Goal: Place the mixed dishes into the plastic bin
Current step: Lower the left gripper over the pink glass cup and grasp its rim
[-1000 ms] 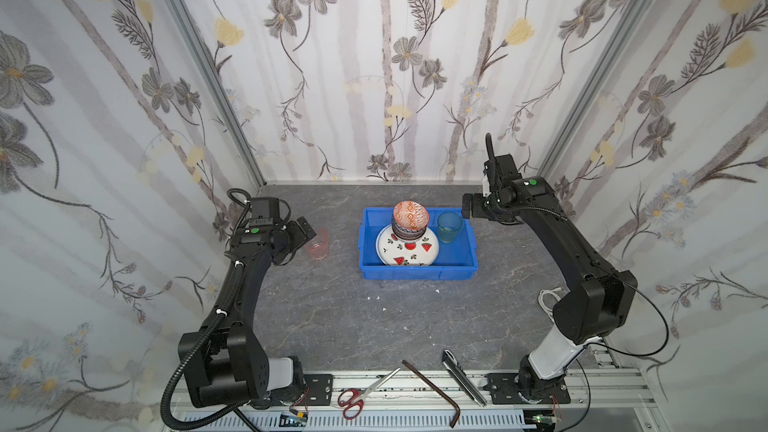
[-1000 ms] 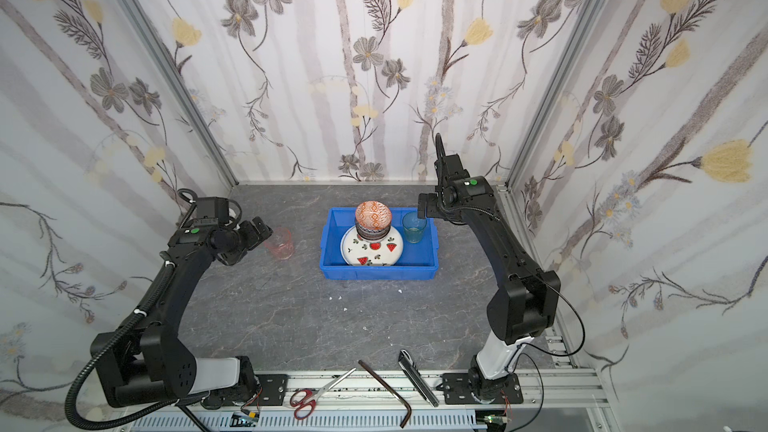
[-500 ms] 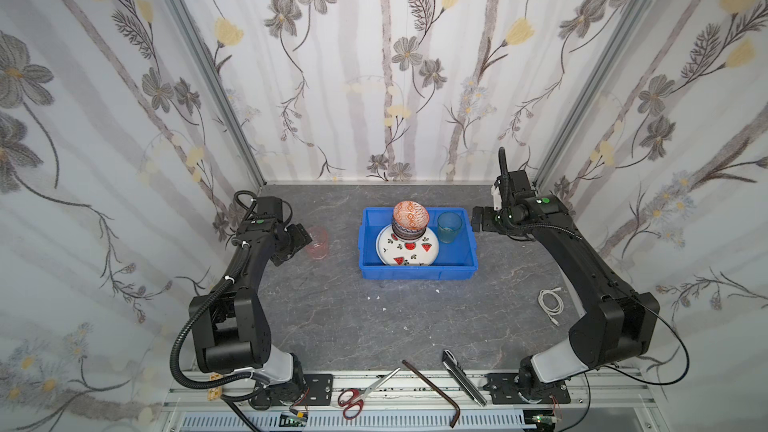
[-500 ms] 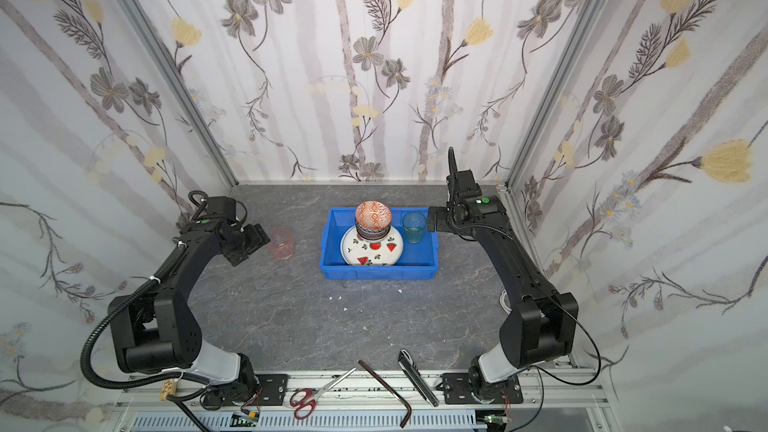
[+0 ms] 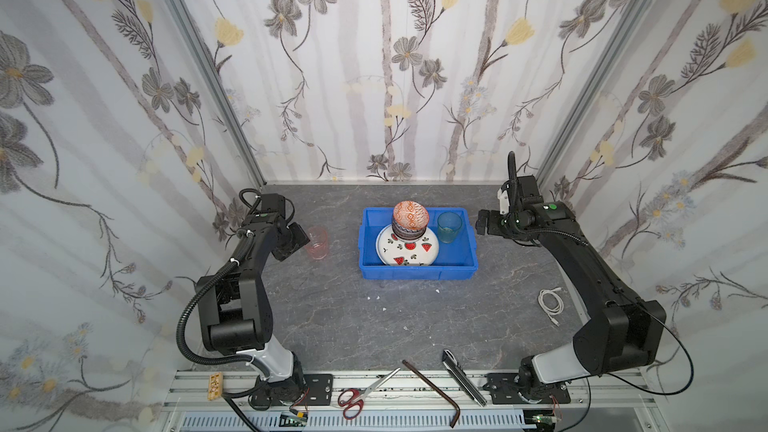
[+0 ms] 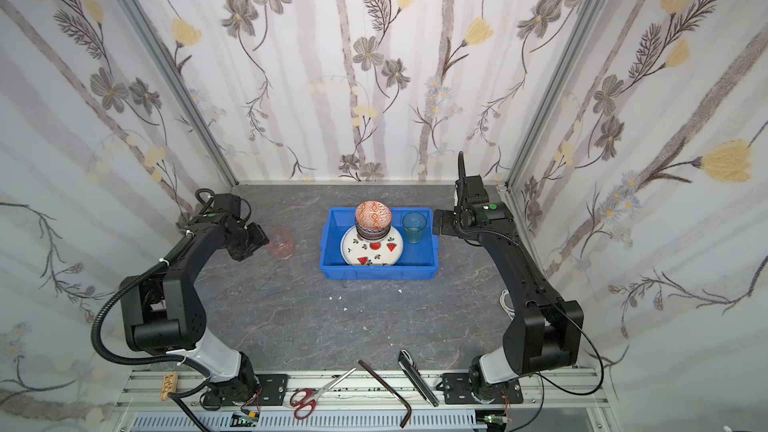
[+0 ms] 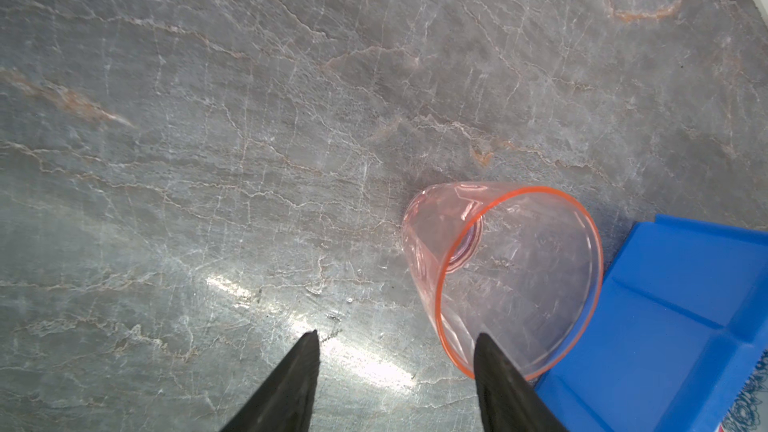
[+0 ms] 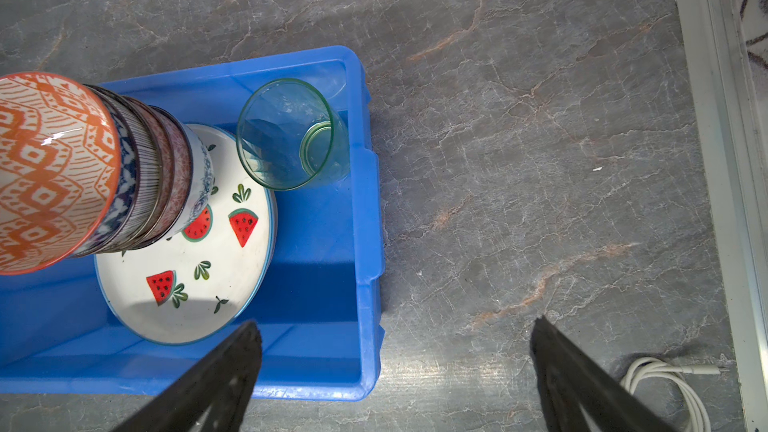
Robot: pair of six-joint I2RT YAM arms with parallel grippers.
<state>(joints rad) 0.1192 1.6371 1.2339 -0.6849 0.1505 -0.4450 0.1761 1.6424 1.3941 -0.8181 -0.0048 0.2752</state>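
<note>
The bin (image 5: 415, 277) stands on the table (image 5: 332, 317), midway between the two arms. In it lies the plate (image 5: 411, 252), watermelon-printed, with a stack of bowls (image 5: 409, 231) on its rear half and the orange bowl (image 5: 410, 214) on top. The green tumbler (image 5: 449, 227) stands upright in the bin's right end, just beside the stack. The pink tumbler (image 7: 511, 276) is the one dish outside, upright on the table left of the bin, near its wall but apart from it.

The left gripper (image 7: 395, 336) is at the pink tumbler's rim with its jaws part open and nothing clamped. One fingertip (image 7: 488, 351) overlaps the near rim and seems to reach into the mouth, though I cannot tell whether it touches the glass. The other fingertip (image 7: 309, 347) is over bare table, well clear of the tumbler.

The right gripper (image 8: 395, 328) has its jaws spread wide and empty. It hovers at the bin's right end, one fingertip over the bin floor by the plate's edge, the other over bare table. In both top views it sits just right of the bin wall, near the green tumbler.

A cable (image 8: 665, 380) lies coiled on the table to the right, and scissors (image 5: 357, 394) lie on the front rail (image 5: 415, 380)
</note>
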